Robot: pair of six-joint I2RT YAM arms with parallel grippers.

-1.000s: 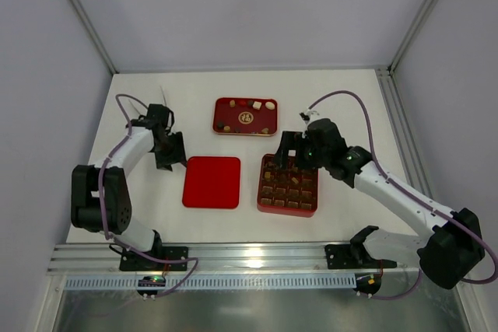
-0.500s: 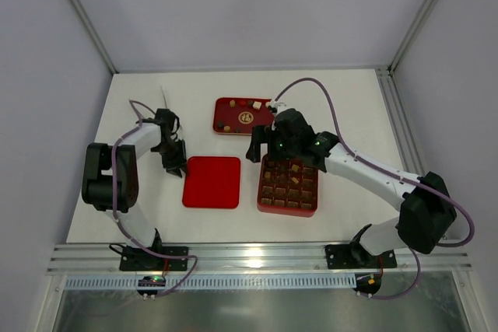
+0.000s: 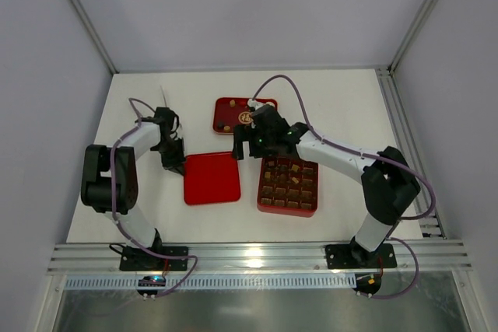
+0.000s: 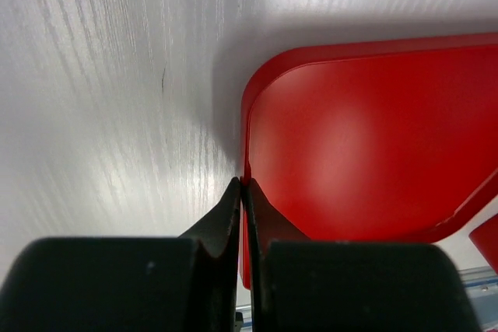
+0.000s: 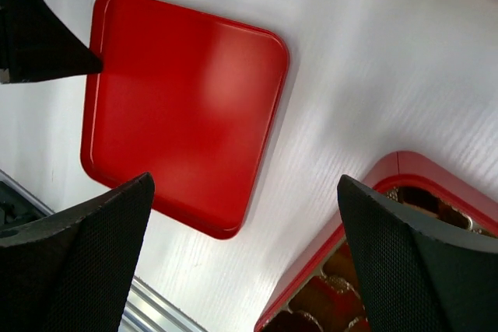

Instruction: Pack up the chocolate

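The flat red lid [image 3: 214,179] lies left of the red gridded box [image 3: 260,186]. My left gripper [image 3: 179,167] is shut on the lid's left edge [image 4: 247,184], which looks slightly raised off the table. Chocolate [image 3: 282,190] fills several cells of the box, and its brown pieces [image 5: 334,293] show in the right wrist view. More chocolate [image 3: 227,126] lies loose in the red tray [image 3: 217,118] behind. My right gripper [image 3: 247,148] hangs open and empty over the gap between lid [image 5: 179,106] and box [image 5: 405,165].
A thin white stick [image 3: 163,97] lies at the back left of the white table. An aluminium rail [image 3: 249,258] runs along the near edge. Grey walls and slanted frame posts enclose the table. The right arm's cable loops over the tray.
My left gripper has shut on the lid's left edge. The right arm has swung left, from over the box to the gap beside the lid, staying open.
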